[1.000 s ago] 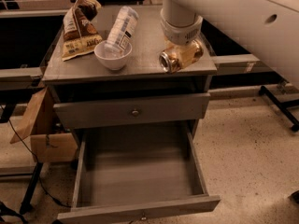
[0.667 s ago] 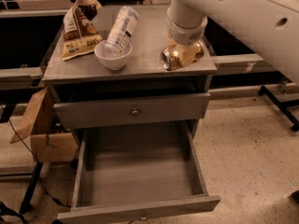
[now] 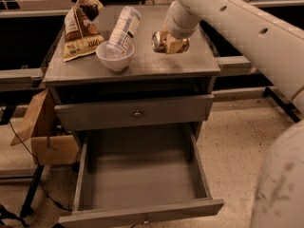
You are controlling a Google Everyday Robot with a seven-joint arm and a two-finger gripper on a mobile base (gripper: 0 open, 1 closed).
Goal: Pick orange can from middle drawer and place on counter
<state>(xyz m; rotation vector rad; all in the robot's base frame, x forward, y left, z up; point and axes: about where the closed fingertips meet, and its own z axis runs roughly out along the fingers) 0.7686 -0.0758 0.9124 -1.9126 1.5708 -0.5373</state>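
Camera view: the cabinet seen from the front and above, with the arm reaching in from the upper right. The gripper hangs over the right rear part of the counter and is clenched on the can. The can lies on its side in that grasp, one silver end turned toward the bowl. Whether the can already touches the counter or sits just above it cannot be told from here. The drawer stands pulled fully out below, its tray bare, so the pick is judged complete and the carry nearly so. What remains is to set the can down, let go, and draw the arm clear. The spot under the can looks free, with the bowl near on its left. Also on the counter, to the left: a bottle leaning with its lower end in the bowl, and a snack bag. The upper drawer is closed. A cardboard box sits on the floor beside the cabinet.
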